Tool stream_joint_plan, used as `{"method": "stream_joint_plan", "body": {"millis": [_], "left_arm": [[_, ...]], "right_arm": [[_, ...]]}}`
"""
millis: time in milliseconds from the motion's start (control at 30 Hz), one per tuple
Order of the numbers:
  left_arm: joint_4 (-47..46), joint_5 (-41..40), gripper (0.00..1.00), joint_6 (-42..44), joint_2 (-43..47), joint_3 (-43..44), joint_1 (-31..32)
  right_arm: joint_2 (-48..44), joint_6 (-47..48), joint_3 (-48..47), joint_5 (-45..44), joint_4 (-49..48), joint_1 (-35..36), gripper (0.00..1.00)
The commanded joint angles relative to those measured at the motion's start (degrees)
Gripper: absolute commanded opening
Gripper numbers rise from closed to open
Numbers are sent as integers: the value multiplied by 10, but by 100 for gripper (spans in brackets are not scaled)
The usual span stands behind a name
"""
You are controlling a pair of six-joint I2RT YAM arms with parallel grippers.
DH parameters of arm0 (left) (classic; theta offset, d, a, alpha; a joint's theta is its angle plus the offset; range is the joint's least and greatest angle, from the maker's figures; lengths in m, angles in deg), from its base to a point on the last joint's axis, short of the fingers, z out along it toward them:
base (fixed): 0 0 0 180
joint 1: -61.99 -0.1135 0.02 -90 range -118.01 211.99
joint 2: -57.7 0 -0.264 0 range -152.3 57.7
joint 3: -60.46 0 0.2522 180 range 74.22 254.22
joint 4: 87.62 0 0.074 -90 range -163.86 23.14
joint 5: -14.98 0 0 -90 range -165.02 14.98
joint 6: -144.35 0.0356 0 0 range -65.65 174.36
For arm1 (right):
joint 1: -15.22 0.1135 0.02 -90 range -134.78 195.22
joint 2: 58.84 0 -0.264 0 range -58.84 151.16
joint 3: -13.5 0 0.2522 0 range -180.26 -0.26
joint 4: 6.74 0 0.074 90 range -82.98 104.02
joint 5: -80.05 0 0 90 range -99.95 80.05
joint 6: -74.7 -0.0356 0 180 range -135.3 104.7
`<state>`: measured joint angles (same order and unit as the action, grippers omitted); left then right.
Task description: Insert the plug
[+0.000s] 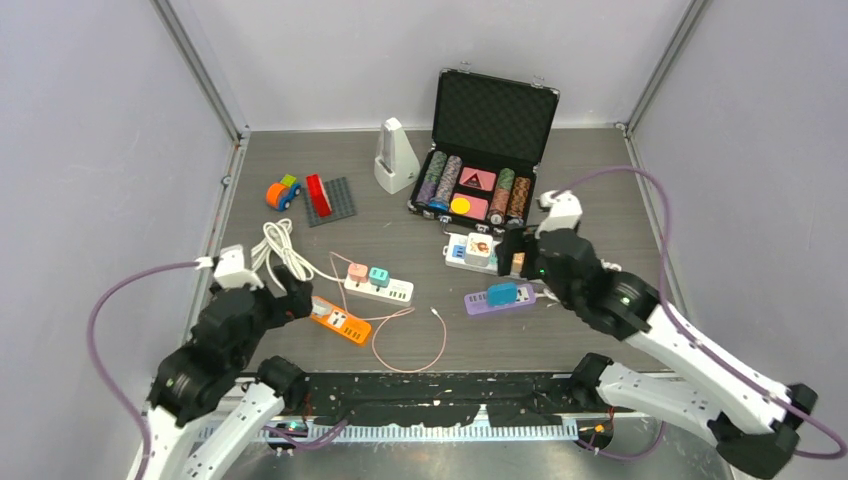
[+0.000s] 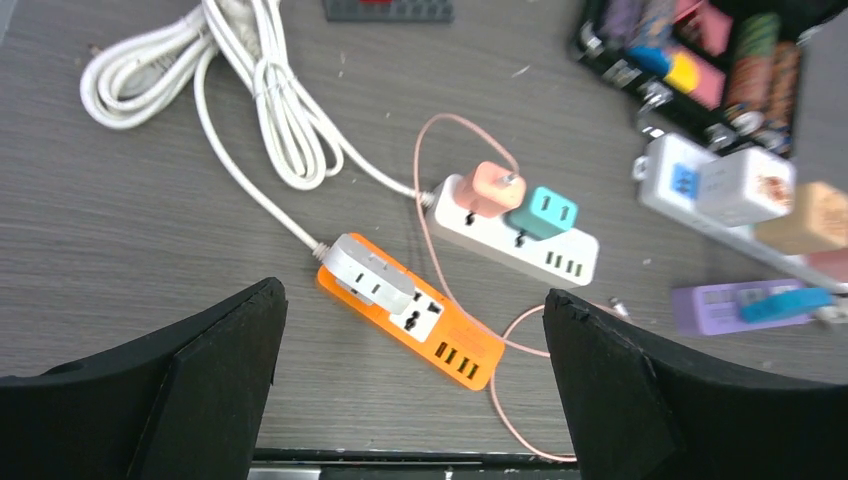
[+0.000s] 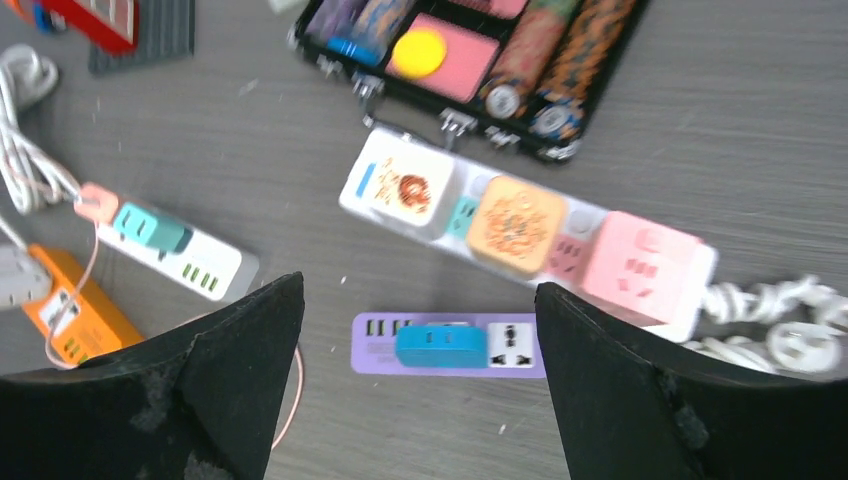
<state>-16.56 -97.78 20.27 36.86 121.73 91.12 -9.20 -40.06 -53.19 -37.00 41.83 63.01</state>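
No text, label, number or sign can be read.

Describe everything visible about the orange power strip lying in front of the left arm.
The orange power strip is a flat, oblong, plastic-looking bar lying at a slant on the grey table. A pale grey plug block sits on its far end, where a white cord leaves it. Mid-strip there is one free white-faced socket, with small ports at the near end. A thin pink cable runs close beside it. No gripper touches it.

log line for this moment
left gripper: open | right gripper: open | grey plug on orange strip | blue plug on purple strip
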Motion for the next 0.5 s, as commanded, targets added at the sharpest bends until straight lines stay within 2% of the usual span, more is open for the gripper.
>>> {"method": "stream_joint_plan", "body": {"millis": [0,167,300,467], "left_arm": [[56,11,100,24,73,54,-2],[86,28,100,61,128,96,-2],[103,31,100,77,151,127,-2],[116,19,100,98,173,148,-2]], "right_arm": [[-118,15,-8,-139,22,-3,90],[-270,43,-40,-234,58,-4,90],[-366,78,-76,-263,62,-3,90],[-428,139,-110,-262,48,-3,92]]}}
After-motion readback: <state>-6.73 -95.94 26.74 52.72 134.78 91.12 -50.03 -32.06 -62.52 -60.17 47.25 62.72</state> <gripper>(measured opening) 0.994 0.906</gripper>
